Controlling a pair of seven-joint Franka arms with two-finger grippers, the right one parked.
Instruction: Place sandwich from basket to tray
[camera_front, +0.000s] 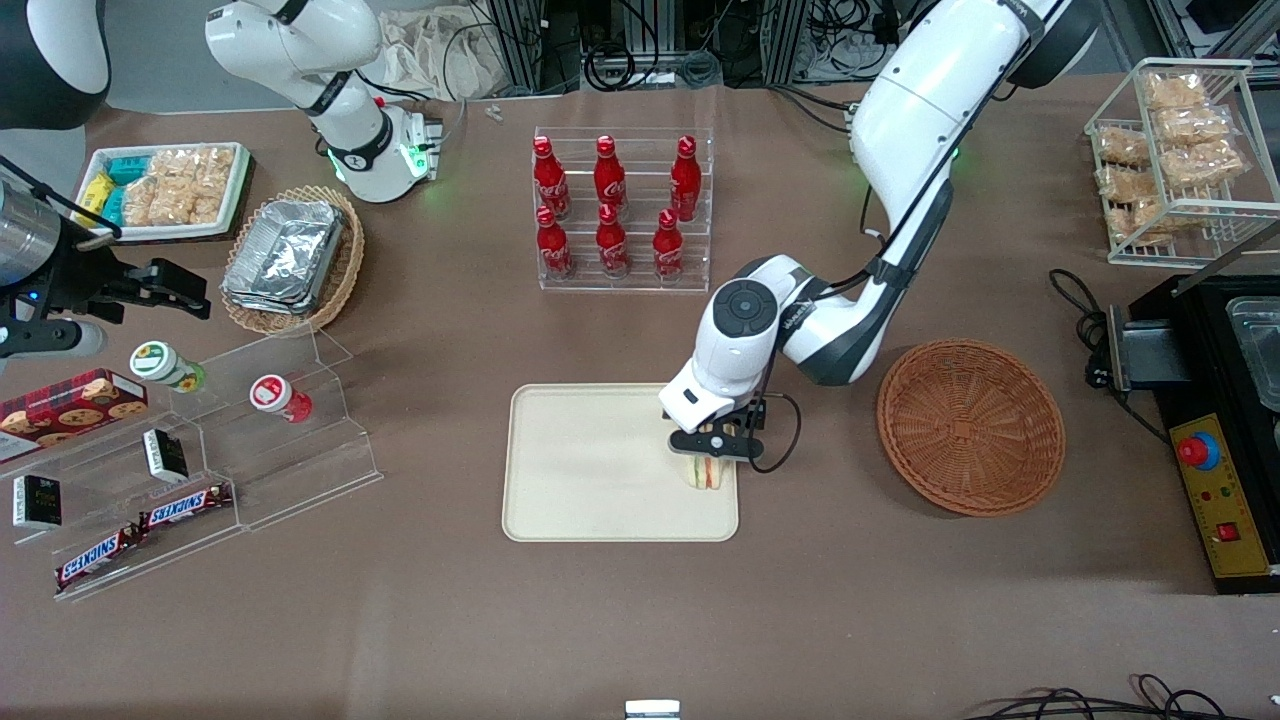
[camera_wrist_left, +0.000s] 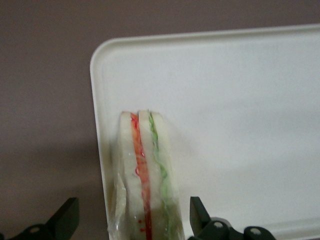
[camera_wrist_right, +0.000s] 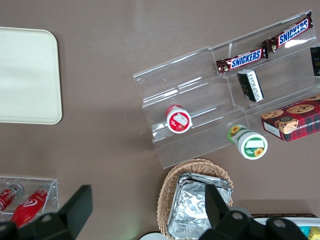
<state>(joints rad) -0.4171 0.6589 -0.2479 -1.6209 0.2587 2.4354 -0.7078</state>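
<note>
Our gripper (camera_front: 712, 452) hangs over the tray (camera_front: 580, 470), fingers (camera_wrist_left: 65, 217) spread apart; we see the sandwich (camera_wrist_left: 145, 175) standing between them at the tray's edge nearest the basket (camera_front: 970, 425).

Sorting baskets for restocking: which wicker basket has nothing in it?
The reddish-brown basket beside the tray; the tan one holds foil containers. The hand is over the tray.

Left arm bends down over the tray (camera_front: 590, 470), its claw (camera_front: 712, 450) pointing straight down, fingers (camera_wrist_left: 65, 216) spread apart
</note>
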